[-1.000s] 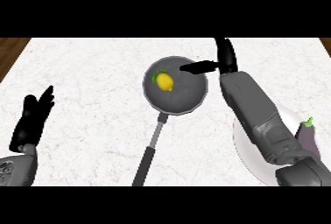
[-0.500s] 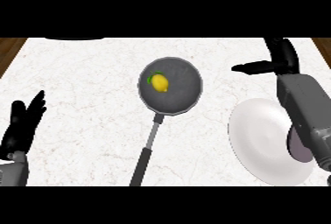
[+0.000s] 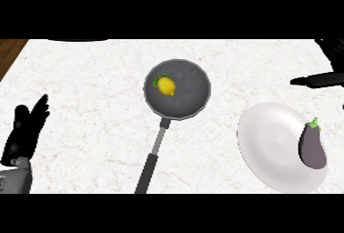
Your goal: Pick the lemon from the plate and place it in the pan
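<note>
Well, the lemon lies in the frying pan now, a little left of the pan's middle and up toward its far rim, so I judge the placing done. It lies with its long axis running roughly from upper left to lower right, the green leaf end at the upper left. I would expect it to be light and stiff, with a smooth rind that could roll on the pan's floor; taking hold across its short middle would suit it best. The pan's handle points down toward me. My right hand shows at the right edge, released, holding nothing, well apart from the pan. My left hand rests open at the left edge, fingers up. On the white plate to the right only an eggplant lies, on the marble surface.
</note>
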`<action>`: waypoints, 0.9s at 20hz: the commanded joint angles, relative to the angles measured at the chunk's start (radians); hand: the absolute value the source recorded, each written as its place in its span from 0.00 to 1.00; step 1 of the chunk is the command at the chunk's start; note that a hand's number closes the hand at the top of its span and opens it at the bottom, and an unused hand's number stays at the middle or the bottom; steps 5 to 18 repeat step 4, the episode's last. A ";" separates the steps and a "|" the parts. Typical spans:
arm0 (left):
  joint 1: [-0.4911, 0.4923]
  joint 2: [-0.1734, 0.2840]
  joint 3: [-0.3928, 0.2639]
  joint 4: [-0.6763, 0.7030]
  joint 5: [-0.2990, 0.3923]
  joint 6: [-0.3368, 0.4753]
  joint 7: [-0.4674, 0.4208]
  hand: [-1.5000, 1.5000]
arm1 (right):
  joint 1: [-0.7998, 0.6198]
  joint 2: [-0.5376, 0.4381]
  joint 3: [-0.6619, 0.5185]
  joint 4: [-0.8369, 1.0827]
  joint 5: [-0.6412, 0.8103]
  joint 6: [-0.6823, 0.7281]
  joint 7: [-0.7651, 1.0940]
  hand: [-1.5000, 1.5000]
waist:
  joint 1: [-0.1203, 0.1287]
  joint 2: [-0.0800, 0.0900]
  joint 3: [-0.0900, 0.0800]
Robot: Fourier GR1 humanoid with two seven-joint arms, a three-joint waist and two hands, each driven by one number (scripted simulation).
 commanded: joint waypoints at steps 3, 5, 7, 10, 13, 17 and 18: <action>-0.042 -0.005 -0.012 0.007 -0.024 0.012 0.018 0.50 | 0.045 -0.087 -0.011 0.028 0.020 0.086 -0.095 0.00 | 0.007 0.003 0.000; -0.015 -0.017 -0.007 0.048 -0.026 0.020 -0.043 0.50 | 0.035 -0.120 -0.019 0.025 0.008 0.132 -0.051 0.00 | 0.004 0.002 0.000; -0.015 -0.017 -0.007 0.048 -0.026 0.020 -0.043 0.50 | 0.035 -0.120 -0.019 0.025 0.008 0.132 -0.051 0.00 | 0.004 0.002 0.000; -0.015 -0.017 -0.007 0.048 -0.026 0.020 -0.043 0.50 | 0.035 -0.120 -0.019 0.025 0.008 0.132 -0.051 0.00 | 0.004 0.002 0.000; -0.015 -0.017 -0.007 0.048 -0.026 0.020 -0.043 0.50 | 0.035 -0.120 -0.019 0.025 0.008 0.132 -0.051 0.00 | 0.004 0.002 0.000; -0.015 -0.017 -0.007 0.048 -0.026 0.020 -0.043 0.50 | 0.035 -0.120 -0.019 0.025 0.008 0.132 -0.051 0.00 | 0.004 0.002 0.000; -0.015 -0.017 -0.007 0.048 -0.026 0.020 -0.043 0.50 | 0.035 -0.120 -0.019 0.025 0.008 0.132 -0.051 0.00 | 0.004 0.002 0.000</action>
